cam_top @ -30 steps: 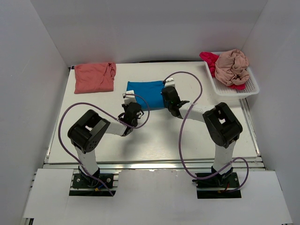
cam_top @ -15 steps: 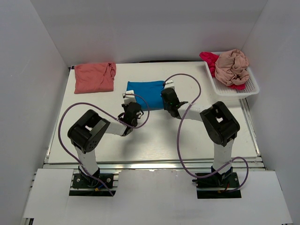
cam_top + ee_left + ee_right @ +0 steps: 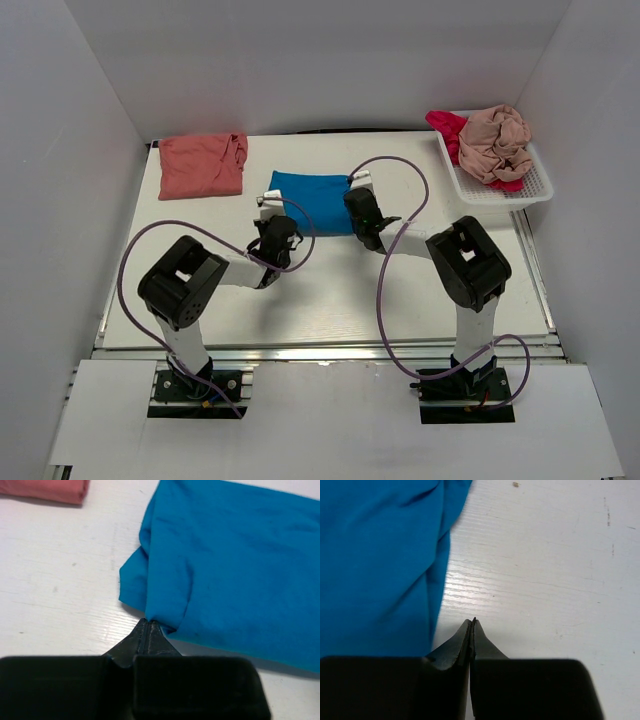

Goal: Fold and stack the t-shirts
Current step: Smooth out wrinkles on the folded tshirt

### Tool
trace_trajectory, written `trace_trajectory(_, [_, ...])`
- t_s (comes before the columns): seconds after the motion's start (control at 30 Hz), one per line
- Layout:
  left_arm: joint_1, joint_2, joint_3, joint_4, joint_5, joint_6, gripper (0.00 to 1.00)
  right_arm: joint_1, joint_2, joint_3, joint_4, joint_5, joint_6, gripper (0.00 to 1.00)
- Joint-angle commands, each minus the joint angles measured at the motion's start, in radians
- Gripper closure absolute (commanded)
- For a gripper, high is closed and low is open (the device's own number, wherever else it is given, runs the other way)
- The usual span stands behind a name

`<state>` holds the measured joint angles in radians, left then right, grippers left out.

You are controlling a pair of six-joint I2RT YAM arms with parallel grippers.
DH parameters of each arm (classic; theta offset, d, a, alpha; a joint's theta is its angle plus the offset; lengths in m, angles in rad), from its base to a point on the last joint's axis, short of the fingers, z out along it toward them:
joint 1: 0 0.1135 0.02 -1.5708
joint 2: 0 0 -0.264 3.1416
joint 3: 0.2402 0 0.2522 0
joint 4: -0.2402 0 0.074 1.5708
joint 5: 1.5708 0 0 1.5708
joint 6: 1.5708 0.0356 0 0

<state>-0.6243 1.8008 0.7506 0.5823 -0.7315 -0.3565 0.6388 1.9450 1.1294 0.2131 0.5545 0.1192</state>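
Shows, from overhead, a folded bright blue cotton t-shirt [image 3: 312,200] lying flat on the white wood-grained table [image 3: 330,295], about mid-width and a little toward the far side, between the ends of the two arms. Has the left gripper [image 3: 146,622] at that shirt's near left corner with the jaws pressed fully together. Touches the folded edge there with the tips, though cannot tell whether any cloth is caught between them. Has the right gripper [image 3: 471,622] at the shirt's right edge, likewise clamped tight, tips on bare tabletop just beside the blue fabric and pinching nothing. Shows a salmon-coral t-shirt [image 3: 203,165], folded into a rough rectangle with one bunched corner, at the far left of the table, well apart from the blue one. Holds, in a white slotted plastic basket [image 3: 500,197] at the far right corner, a crumpled dusty beige-pink t-shirt [image 3: 495,140] heaped on top of a magenta-red t-shirt [image 3: 447,124], the latter spilling over the basket's far left rim.
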Motion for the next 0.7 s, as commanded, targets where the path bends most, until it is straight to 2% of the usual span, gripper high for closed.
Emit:
trace_trajectory(0.0, [0.023, -0.09, -0.022, -0.007, -0.065, 0.022, 1.0, -0.004, -0.024, -0.013, 0.052, 0.068, -0.036, 1.0])
trace_trajectory(0.3, [0.043, -0.112, -0.039, -0.01, -0.023, -0.002, 1.0, -0.007, -0.04, -0.01, 0.022, 0.01, 0.003, 1.0])
trace_trajectory(0.4, [0.043, -0.103, -0.034, -0.009, -0.02, -0.004, 1.0, -0.007, -0.06, -0.025, 0.028, -0.07, 0.034, 0.87])
trace_trajectory(0.47, [0.041, -0.093, -0.033, -0.003, -0.013, -0.004, 1.0, -0.007, -0.075, -0.04, 0.035, -0.129, 0.066, 0.81])
trace_trajectory(0.5, [0.043, -0.09, -0.031, -0.002, -0.009, -0.007, 1.0, -0.005, -0.081, -0.042, 0.034, -0.148, 0.079, 0.69])
trace_trajectory(0.53, [0.043, -0.084, -0.031, -0.002, -0.009, -0.007, 1.0, 0.001, -0.086, -0.043, 0.025, -0.184, 0.098, 0.65])
trace_trajectory(0.67, [0.043, -0.077, -0.034, 0.008, -0.009, -0.007, 1.0, 0.045, -0.11, -0.074, 0.037, -0.185, 0.106, 0.57])
